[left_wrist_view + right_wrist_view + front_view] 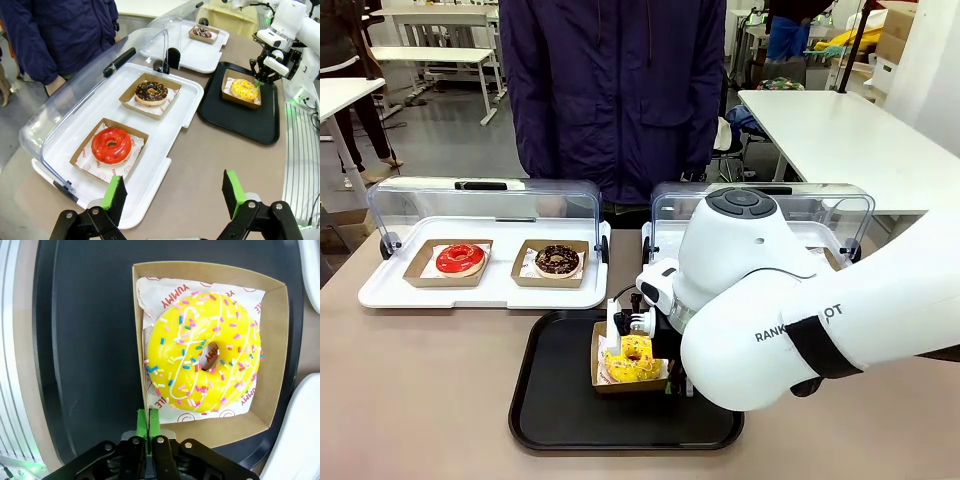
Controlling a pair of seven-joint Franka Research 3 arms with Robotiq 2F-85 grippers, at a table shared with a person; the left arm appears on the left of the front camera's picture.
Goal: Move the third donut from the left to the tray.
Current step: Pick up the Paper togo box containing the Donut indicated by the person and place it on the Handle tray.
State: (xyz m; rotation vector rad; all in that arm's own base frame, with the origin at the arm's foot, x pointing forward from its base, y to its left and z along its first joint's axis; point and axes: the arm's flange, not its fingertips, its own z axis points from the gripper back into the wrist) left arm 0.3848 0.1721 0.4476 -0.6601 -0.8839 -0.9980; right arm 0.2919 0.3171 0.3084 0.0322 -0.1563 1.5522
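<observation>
Yellow-iced sprinkled ring donut (pixel 202 359) in its square brown cardboard holder (pixel 272 360) sits on the black plastic tray (pixel 555 395), right pincer (pixel 148 422) pinched shut on the holder's thin wall, so lifting before release could drag or tip it.

Donuts: I am counting four — one yellow donut (pixel 634 357), one red-iced donut (pixel 460 259), and two chocolate donuts (pixel 557 260) (pixel 202 32).
Cardboard holders: I am seeing four, one brown holder (pixel 150 95) sitting under each donut.
Black trays: one black tray (pixel 552 405) is lying in front of me.
White display trays: two are standing on the bench, the left display tray (pixel 485 291) and the right display tray (pixel 197 52).
Clear lids: two, one domed lid (pixel 485 203) standing open per display tray.
Hands: I am counting two of my own, my left hand (pixel 174 194) and my right hand (pixel 148 421).
People: one person (pixel 610 90) is standing across the bench.
</observation>
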